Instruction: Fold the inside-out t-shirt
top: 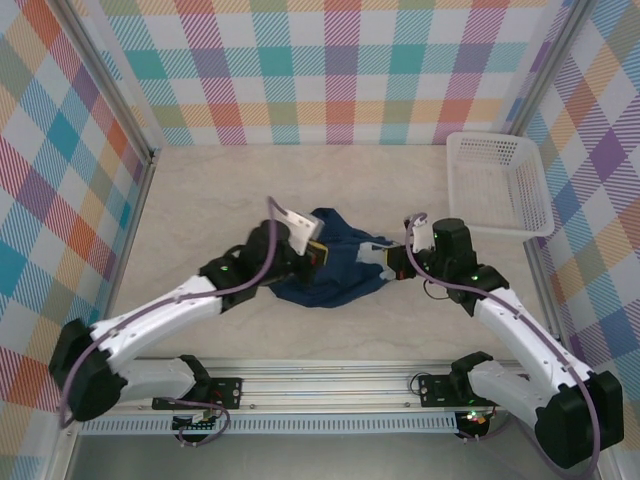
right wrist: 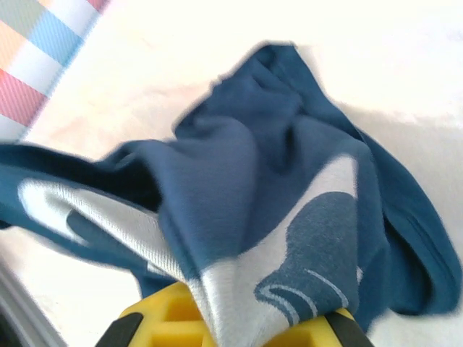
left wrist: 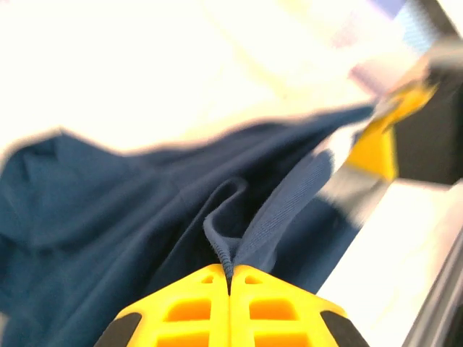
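- Pale stone-patterned table (top: pixel 200 190), walled by pastel plaid panels, seen from above.
- One dark navy inside-out t-shirt (top: pixel 335 268) hangs bunched in loose folds over the table's centre, not yet flat. Its long axis runs from 9 o'clock to 3 o'clock.
- One pale grey print (right wrist: pixel 318 238) shows on the cloth in the right wrist view, on the part nearest the fingers.
- Two grippers hold the shirt, one at each end of that axis.
- Left gripper (left wrist: pixel 230 283) sits at the shirt's 9 o'clock end. Its yellow jaws are pressed together, pinching a raised ridge of navy fabric.
- Right gripper (right wrist: pixel 239 322) sits at the shirt's 3 o'clock end, clamped on printed cloth that drapes between and over its fingers.
- Both arms are equally near, so spreading the shirt likely depends on drawing the two ends apart along this axis.
- One white mesh basket (top: pixel 497 138) stands at 2 o'clock, well apart from the shirt.
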Robot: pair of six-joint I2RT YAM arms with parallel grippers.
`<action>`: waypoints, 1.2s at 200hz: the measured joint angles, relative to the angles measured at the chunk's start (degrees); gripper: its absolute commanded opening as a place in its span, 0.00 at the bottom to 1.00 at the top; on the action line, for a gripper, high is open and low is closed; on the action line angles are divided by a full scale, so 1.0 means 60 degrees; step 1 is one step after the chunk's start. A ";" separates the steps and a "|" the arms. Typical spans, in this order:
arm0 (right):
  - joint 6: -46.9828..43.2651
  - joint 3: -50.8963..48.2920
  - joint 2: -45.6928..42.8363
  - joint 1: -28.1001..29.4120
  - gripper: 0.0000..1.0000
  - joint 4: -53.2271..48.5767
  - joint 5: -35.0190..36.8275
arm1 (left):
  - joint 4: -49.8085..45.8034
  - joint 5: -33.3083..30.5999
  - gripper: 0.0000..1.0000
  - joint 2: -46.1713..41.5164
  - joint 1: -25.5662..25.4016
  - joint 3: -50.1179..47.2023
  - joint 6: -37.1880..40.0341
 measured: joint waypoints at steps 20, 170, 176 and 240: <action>0.0193 0.0339 -0.0142 0.0073 0.00 0.0565 -0.0572 | 0.0073 0.0379 0.00 -0.0882 0.0382 0.0688 -0.0062; 0.0721 0.3362 0.1217 0.0743 0.00 0.1679 -0.0018 | -0.2368 -0.0605 0.00 0.0324 0.2280 0.4707 -0.0055; 0.0612 0.3395 0.1264 0.0739 0.00 0.1657 0.0011 | -0.2382 -0.0506 0.00 0.0353 0.2302 0.4659 -0.0051; 0.0226 0.1854 0.1676 0.0623 0.03 0.0546 -0.0350 | -0.0594 0.2393 0.00 0.0229 0.2149 0.0463 -0.0619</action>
